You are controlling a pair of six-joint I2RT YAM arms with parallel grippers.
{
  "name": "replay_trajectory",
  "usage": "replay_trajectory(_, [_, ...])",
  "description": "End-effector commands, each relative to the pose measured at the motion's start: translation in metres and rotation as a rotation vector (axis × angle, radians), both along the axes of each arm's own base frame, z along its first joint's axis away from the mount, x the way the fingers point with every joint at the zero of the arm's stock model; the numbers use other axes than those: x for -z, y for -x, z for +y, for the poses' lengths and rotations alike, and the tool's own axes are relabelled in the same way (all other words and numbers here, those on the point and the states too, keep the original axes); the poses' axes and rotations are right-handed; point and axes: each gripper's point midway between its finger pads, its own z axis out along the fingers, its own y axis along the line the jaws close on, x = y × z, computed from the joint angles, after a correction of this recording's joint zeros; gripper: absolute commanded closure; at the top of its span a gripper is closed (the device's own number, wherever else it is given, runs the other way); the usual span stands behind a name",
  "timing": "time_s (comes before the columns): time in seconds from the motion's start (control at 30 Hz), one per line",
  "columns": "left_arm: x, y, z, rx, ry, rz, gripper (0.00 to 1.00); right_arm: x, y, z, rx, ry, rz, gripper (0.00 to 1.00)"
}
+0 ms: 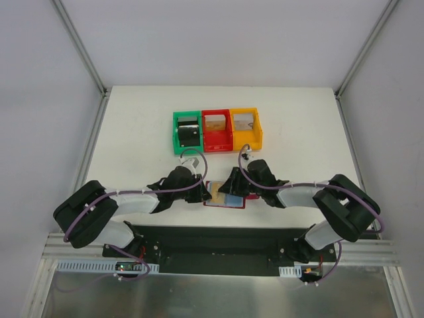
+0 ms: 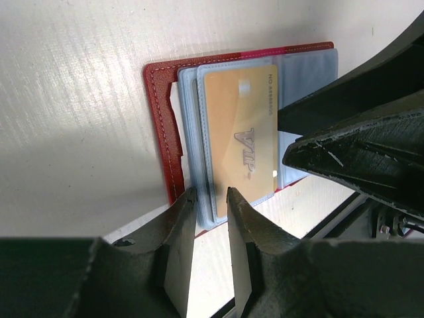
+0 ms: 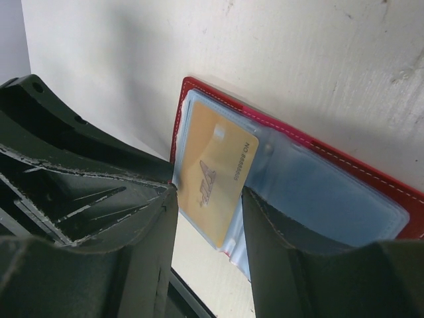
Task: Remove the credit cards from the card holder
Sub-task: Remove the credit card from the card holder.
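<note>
- A white tabletop seen from above, with two black robot arms reaching in from its near edge.
- The card holder, a dark-red wallet, lies open and flat on the tabletop close to the near edge, between the two arms.
- Grey-blue clear sleeves fan out inside it. A gold credit card marked "VIP" sits in the top sleeve.
- The left end effector comes in at the wallet's edge. Its fingers are narrowly apart, with the edge of the sleeve stack between their tips. They are still closing and do not pinch it yet.
- The right end effector comes in from the opposite side. Its jaws stand well apart, and the gold card shows in the gap between them.
- At the far middle of the tabletop, well apart from the wallet, three small bins touch in a row: a green bin, a red bin and a yellow bin.
- A black block sits in the green bin.
</note>
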Motion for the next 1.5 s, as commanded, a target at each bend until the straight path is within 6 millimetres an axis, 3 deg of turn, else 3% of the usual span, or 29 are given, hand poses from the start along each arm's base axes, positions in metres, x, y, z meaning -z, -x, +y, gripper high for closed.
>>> replay_trajectory(0.0, [-0.004, -0.006, -0.004, -0.011, 0.024, -0.002, 0.76, -0.024, -0.005, 0.011, -0.003, -0.056, -0.045, 0.54])
replay_trajectory(0.8, [0.015, 0.0, 0.006, -0.024, -0.023, 0.029, 0.9, 0.004, 0.006, 0.007, 0.029, -0.103, 0.048, 0.54])
replay_trajectory(1.27, [0.019, 0.0, 0.004, -0.013, -0.029, 0.043, 0.93, -0.007, 0.006, 0.019, 0.001, -0.215, 0.042, 0.59])
replay_trajectory(1.47, [0.013, -0.001, 0.003, -0.008, -0.023, 0.024, 0.92, -0.015, 0.015, 0.03, -0.09, -0.274, 0.045, 0.56])
